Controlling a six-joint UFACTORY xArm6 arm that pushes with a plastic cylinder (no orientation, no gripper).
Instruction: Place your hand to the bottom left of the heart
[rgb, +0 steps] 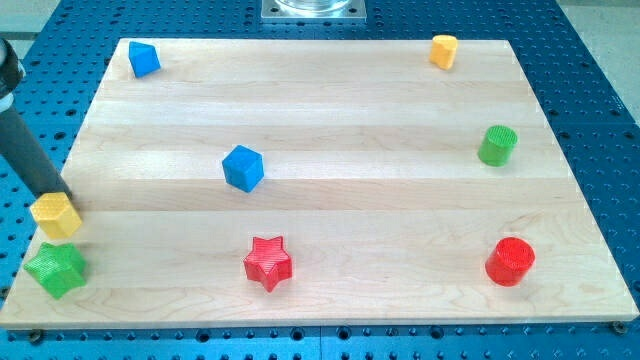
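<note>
Lying well apart: my tip (63, 198), yellow heart (444, 50)

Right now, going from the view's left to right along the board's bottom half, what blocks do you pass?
Green star and yellow block (overlapping, order unclear, my tip at the yellow one) → red star → red cylinder.

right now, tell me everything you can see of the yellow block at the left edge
The yellow block looks like ridged printed plastic, chunky and roughly hexagonal, lying flat at the view's left edge of the wooden board. My tip stands at its upper edge, seemingly touching. The green star sits just below it, close but apparently apart.
</note>
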